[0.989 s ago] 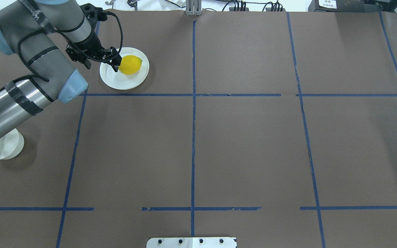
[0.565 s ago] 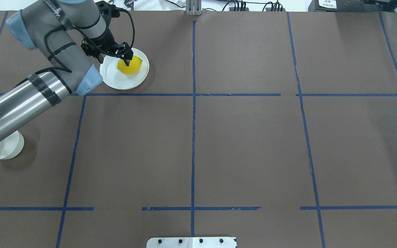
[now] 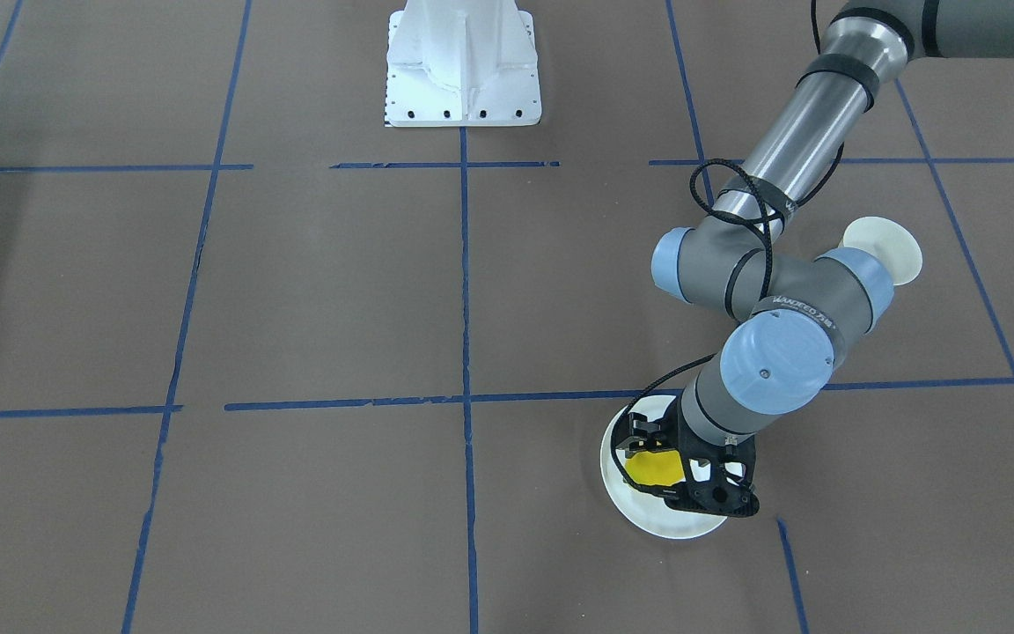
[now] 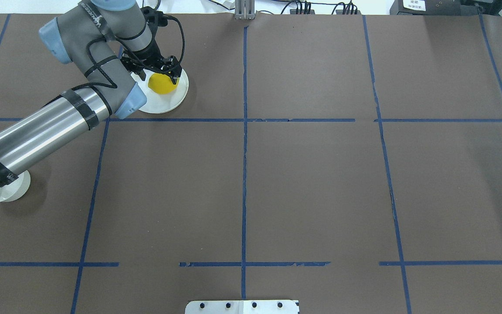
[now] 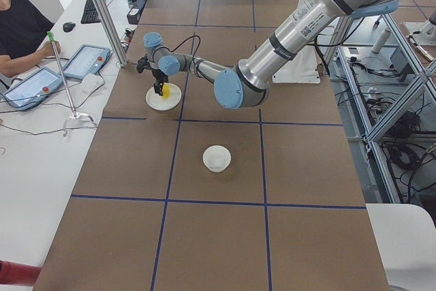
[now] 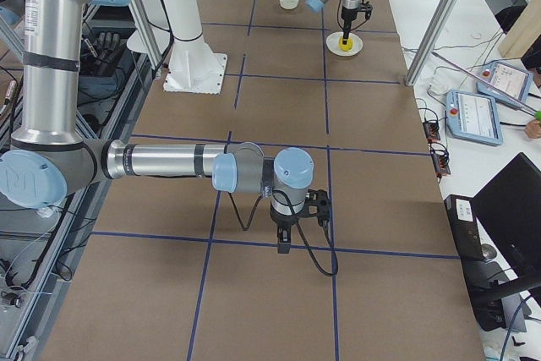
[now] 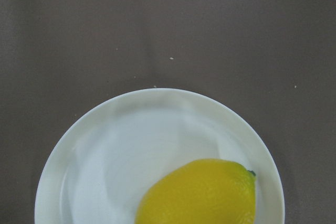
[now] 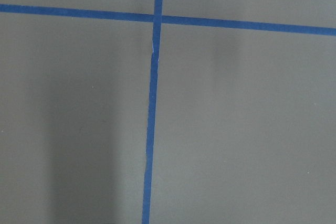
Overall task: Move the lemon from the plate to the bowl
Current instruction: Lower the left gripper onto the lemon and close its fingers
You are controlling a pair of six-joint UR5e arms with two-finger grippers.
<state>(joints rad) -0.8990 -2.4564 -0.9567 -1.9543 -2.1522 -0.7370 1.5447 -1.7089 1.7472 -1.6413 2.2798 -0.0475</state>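
- The lemon (image 4: 163, 84) lies on the plate (image 4: 164, 106).
- The left gripper (image 4: 158, 77) hangs over the plate, jaws apart, one finger on either side of the lemon; I cannot tell whether they touch it.
- The bowl (image 4: 11, 192) stands on the tabletop (image 4: 312, 183), well apart from the plate.
- The right gripper (image 6: 283, 245) is far from the plate; I cannot tell whether its jaws are apart or together.

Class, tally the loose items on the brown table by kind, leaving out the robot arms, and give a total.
lemon: 1
plate: 1
bowl: 1
Total: 3
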